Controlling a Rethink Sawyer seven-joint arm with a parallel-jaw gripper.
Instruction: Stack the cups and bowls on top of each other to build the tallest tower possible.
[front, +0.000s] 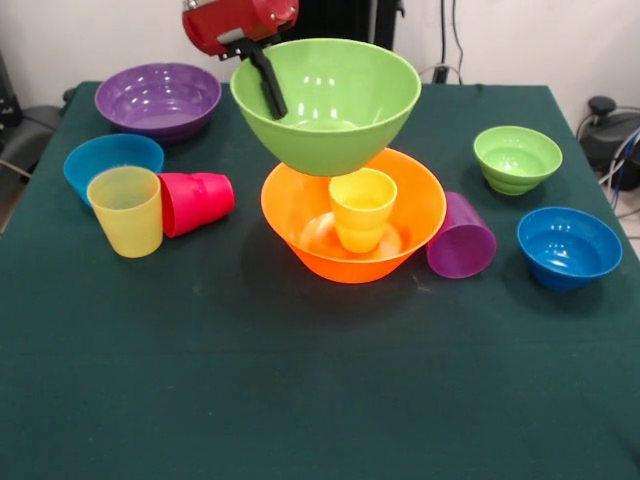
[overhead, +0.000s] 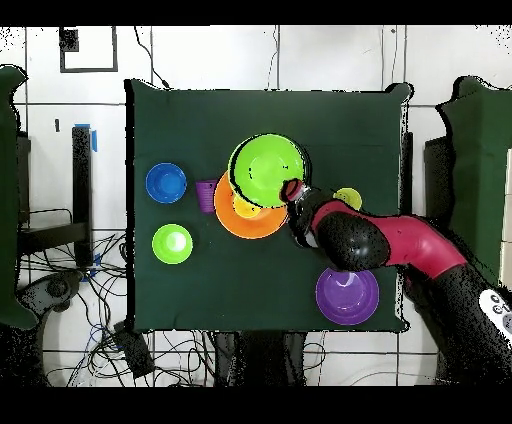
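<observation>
My gripper (front: 271, 98) is shut on the rim of the large lime green bowl (front: 326, 102), with one black finger (front: 268, 82) showing inside it. That bowl hangs over the near side of the large orange bowl (front: 300, 225), which sits mid-table. A yellow-orange cup (front: 362, 208) stands upright inside the orange bowl. From overhead, the green bowl (overhead: 268, 168) overlaps the orange bowl (overhead: 236, 228) and is held off-centre by my gripper (overhead: 292, 190). A purple cup (front: 461, 238) lies on its side against the orange bowl.
A large purple bowl (front: 158, 98) sits at the back left. In front of it are a small blue bowl (front: 108, 160), an upright pale yellow cup (front: 126, 210) and a red-pink cup (front: 196, 202) on its side. On the right stand a small green bowl (front: 517, 158) and a second small blue bowl (front: 569, 246).
</observation>
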